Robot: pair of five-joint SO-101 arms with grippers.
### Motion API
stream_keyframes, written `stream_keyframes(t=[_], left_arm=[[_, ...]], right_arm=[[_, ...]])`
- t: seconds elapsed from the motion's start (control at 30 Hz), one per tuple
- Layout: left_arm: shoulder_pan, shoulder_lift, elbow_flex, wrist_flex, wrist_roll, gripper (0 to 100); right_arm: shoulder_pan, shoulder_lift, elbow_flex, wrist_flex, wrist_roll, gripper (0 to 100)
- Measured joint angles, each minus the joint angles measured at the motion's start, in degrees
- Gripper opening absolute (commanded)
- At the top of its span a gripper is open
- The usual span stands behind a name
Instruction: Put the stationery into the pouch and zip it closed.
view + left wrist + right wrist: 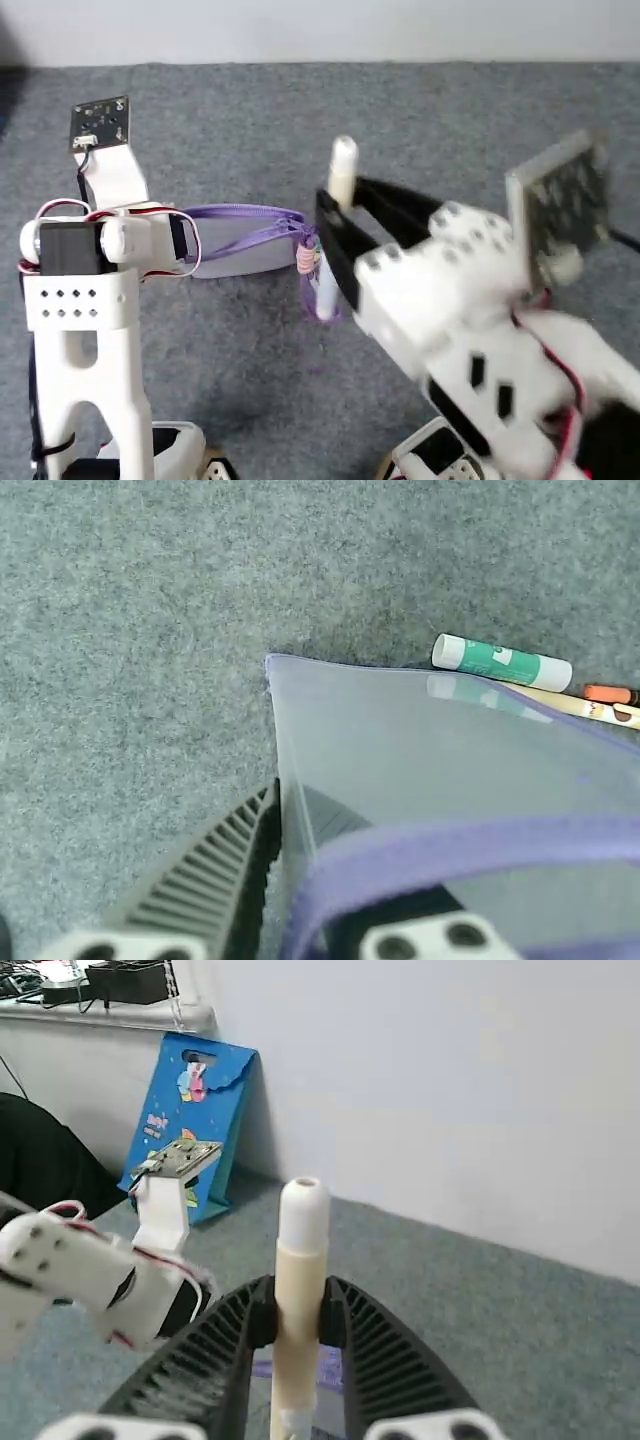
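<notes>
The pouch [235,245] lies lifted at one end off the carpet [250,360]. Its end away from the zipper pull is clamped in the left pincer [185,240], whose jaws are clenched on the clear wall.

Above the pouch's zipper end a cream pen [341,175] stands nearly upright. The right pincer [330,235] grips it tightly mid-shaft, and its lower tip is still in the air, well above the pouch.

The likeliest trouble is at that mouth. The opening looks narrow and slack, so the tip may land on the tape or outside the wall and slide off. A hard push could also drag the thin, slippery pouch out of the left pincer's hold. Because the pen is so steep, it may jam rather than slip lengthwise inside.

By count there is one pouch and one pen. On the carpet just beyond the pouch's far edge lie one glue stick [500,662], one cream pencil-like stick [590,706] and one orange piece [610,693], which is partly cut off. Two pincers are at work.
</notes>
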Motion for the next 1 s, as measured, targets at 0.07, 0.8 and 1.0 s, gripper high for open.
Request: stream_keyframes(t=[0.07, 0.8, 1.0], left_arm=[[0.0, 0.0, 0.0, 0.0, 0.0, 1], [0.0, 0.0, 0.0, 0.0, 0.0, 1], [0.0, 0.0, 0.0, 0.0, 0.0, 1]], right_arm=[[-0.09, -5.1, 5.71, -2.46, 0.26, 0.8], [-8.53, -0.62, 40.0, -59.78, 5.8, 0.8], [-8.62, -0.62, 47.91, -60.04, 7.82, 3.5]])
